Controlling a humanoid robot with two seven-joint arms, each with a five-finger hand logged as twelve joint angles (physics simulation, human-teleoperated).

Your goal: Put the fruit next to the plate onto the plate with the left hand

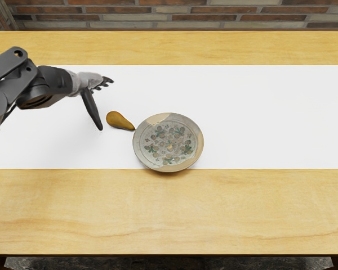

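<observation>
Left hand (92, 89): my grey hand on a dark arm that comes in from the left edge, above the white strip and left of the fruit.
Fingers (105, 82): spread and relaxed, holding nothing; the short ones point right, toward the far side of the table.
Long digit (93, 112): one dark digit reaches down toward the near edge. Its tip sits just beside the pear's rounded end, and I see a small gap there.
Fruit (119, 120): a golden-brown pear lying on its side on the white strip, narrow end pointing at the plate and right at its left rim. It is not on the plate.
Plate (199, 143): a round glazed ceramic plate with a green and brown floral pattern, flat on the strip.
White strip (259, 112): a broad white band running across the table.
Table (169, 214): pale wooden top.
Backdrop (169, 14): a red brick wall behind the far edge.
</observation>
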